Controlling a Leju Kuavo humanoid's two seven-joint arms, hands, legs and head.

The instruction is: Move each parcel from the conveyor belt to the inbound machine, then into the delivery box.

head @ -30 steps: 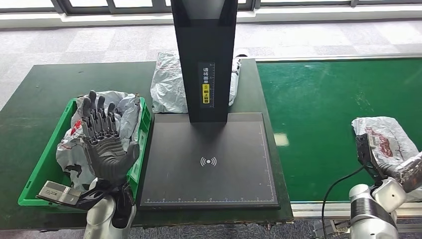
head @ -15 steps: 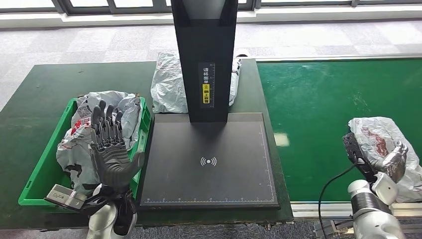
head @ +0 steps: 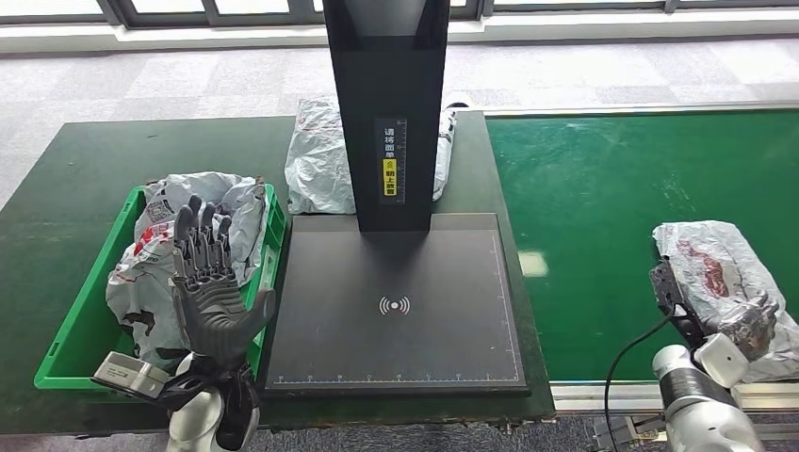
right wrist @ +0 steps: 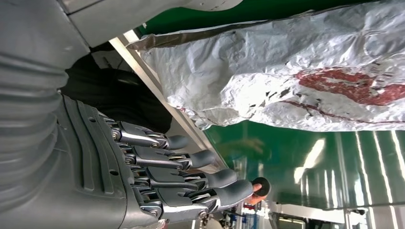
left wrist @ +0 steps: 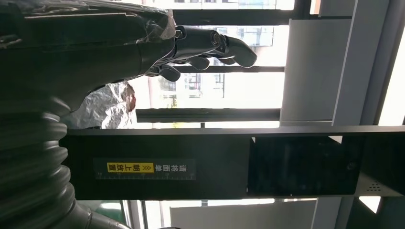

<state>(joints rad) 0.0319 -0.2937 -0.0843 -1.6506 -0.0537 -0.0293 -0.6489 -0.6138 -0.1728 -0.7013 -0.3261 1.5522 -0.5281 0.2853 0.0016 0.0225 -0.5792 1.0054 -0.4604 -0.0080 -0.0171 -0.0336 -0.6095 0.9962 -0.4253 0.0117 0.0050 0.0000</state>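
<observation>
A crumpled silver parcel with red print [head: 714, 264] [right wrist: 305, 71] lies on the green conveyor belt [head: 612, 188] at its near right. My right hand [head: 699, 315] [right wrist: 157, 176] is at the parcel's near left edge. Its dark fingers are stretched out and spread beside the parcel, and its thumb lies over the parcel's near part. My left hand [head: 213, 287] [left wrist: 191, 47] stands upright with fingers apart and holds nothing, over the near right corner of the green delivery box [head: 80, 320]. The inbound machine's black plate [head: 396, 311] is bare.
Several silver parcels [head: 151, 254] fill the green box. Another silver parcel [head: 316, 160] [left wrist: 105, 107] lies behind the machine's black column [head: 388, 113] [left wrist: 215, 162]. A metal rail [head: 603, 394] runs along the belt's near edge.
My right hand has sunk at the parcel's near edge, and the parcel now lies flatter and slightly further left. My left hand has dropped a little.
</observation>
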